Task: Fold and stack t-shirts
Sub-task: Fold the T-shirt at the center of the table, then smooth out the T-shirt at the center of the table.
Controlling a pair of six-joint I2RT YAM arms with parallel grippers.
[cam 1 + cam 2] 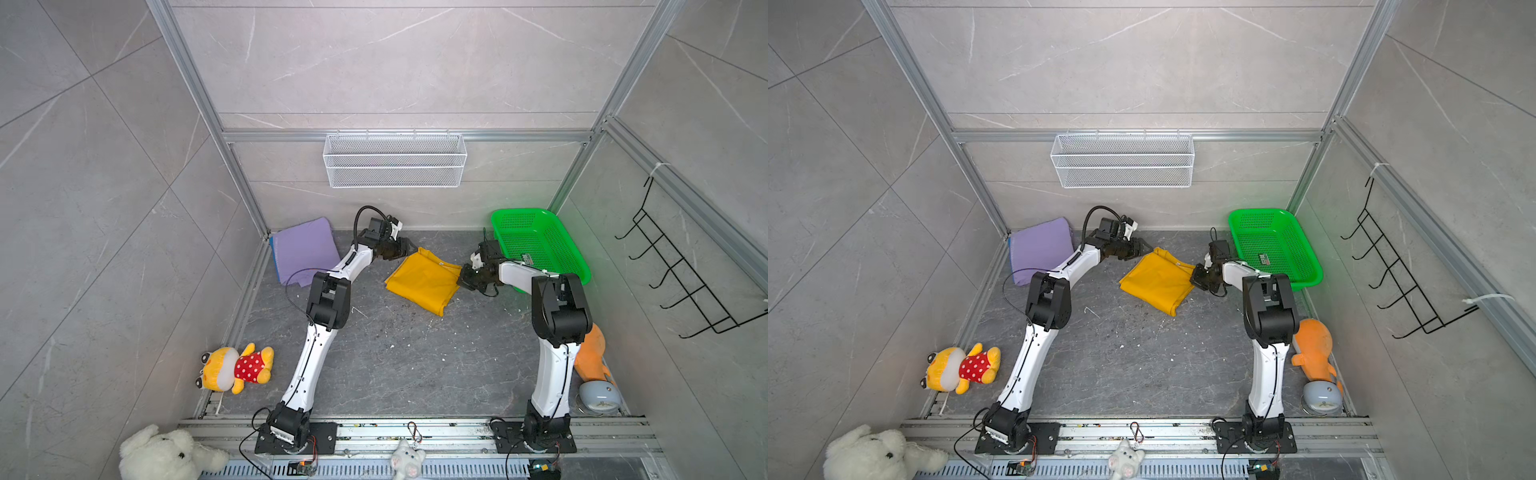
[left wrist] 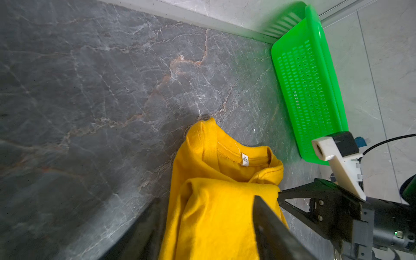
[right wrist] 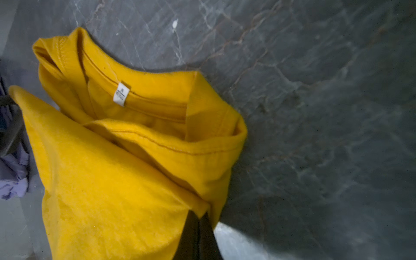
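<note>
Top views show one yellow t-shirt (image 1: 424,282), one purple t-shirt (image 1: 305,249).

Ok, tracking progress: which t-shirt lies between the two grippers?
The mustard-yellow cotton t-shirt, white neck label showing; the lavender-purple cotton t-shirt lies folded in the far corner.

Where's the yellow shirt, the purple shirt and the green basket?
yellow shirt (image 1: 422,282): in a top view, middle of the folded cloth.
purple shirt (image 1: 303,249): in a top view, middle of its top.
green basket (image 1: 540,237): in a top view, bare mesh floor.
</note>
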